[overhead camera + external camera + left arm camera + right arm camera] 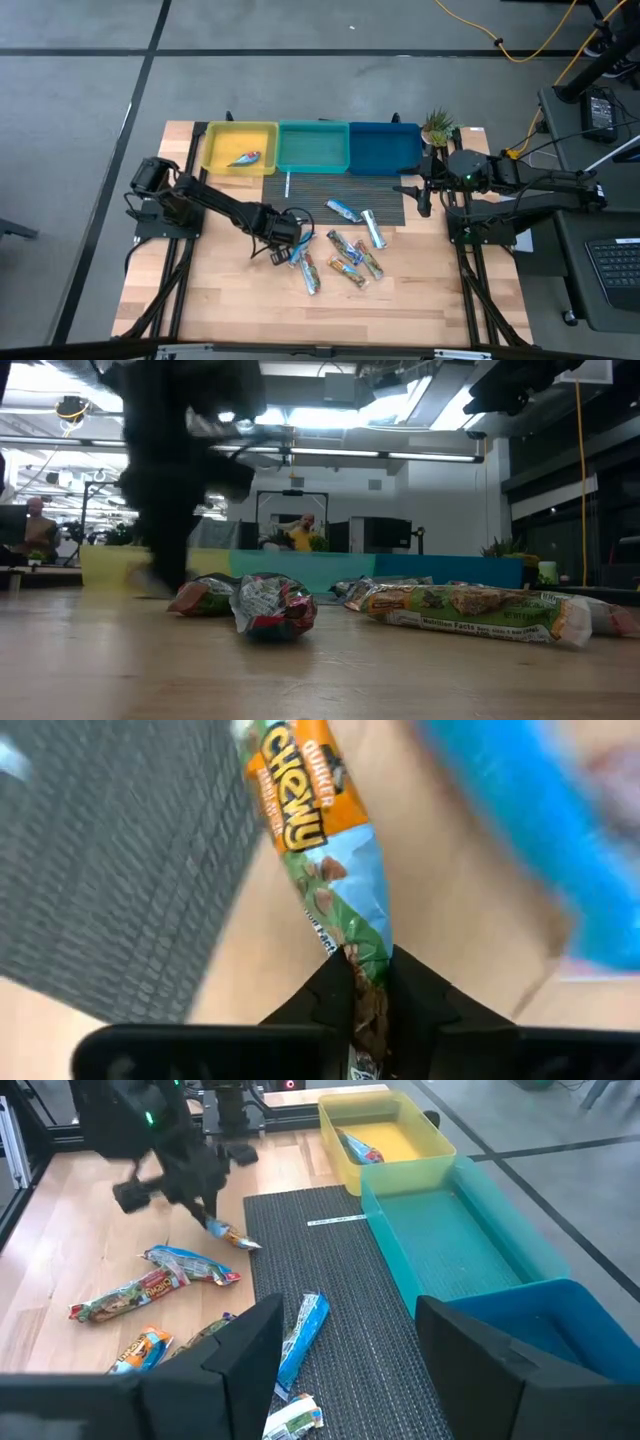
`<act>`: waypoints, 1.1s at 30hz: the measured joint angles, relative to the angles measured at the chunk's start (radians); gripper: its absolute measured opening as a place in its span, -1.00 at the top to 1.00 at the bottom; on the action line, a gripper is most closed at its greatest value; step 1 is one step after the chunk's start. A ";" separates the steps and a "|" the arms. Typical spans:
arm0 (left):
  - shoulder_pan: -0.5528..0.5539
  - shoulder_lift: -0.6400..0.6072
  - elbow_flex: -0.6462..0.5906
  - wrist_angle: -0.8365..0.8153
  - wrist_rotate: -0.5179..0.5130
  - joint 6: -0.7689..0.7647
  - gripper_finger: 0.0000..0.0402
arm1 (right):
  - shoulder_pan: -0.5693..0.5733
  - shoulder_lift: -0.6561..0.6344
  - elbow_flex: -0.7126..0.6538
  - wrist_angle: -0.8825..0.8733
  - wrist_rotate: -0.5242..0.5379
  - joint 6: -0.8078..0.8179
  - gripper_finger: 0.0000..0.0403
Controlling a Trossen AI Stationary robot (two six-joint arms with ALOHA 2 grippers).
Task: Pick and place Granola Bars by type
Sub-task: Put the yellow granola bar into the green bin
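Your left pincer [292,243] is clamped on the orange-and-blue foil Chewy bar [325,850] by its end, still down at the wood counter [230,300], prob for the yellow plastic bin [216,140], where one bar [246,158] lies. Right pincer [345,1345] is parked far right, jaws apart, holding nothing.

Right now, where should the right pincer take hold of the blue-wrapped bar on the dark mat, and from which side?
Probably across the narrow middle of the blue-wrapped bar, coming straight down from above. It lies flat on the dark mat, long and slim, and both long edges look clear. The crimped ends are thin and would likely slip.
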State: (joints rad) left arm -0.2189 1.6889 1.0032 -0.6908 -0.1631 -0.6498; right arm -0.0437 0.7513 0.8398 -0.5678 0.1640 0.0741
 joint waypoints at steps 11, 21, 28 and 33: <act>0.081 -0.198 0.321 -0.312 -0.196 0.125 0.86 | 0.000 0.000 0.000 0.000 0.001 -0.005 -0.14; 0.142 -0.345 0.425 -0.296 -0.374 0.126 0.86 | 0.000 0.006 0.000 0.001 0.002 -0.005 -0.14; 0.205 -0.350 0.425 -0.286 -0.315 0.183 0.86 | 0.000 0.022 0.001 0.002 0.003 -0.007 -0.14; 0.323 -0.332 0.425 -0.152 -0.188 0.296 0.86 | 0.000 0.040 0.001 0.001 0.002 -0.022 -0.14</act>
State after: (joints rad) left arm 0.1040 1.3569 1.4277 -0.8423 -0.3508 -0.3539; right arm -0.0438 0.7912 0.8406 -0.5666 0.1664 0.0516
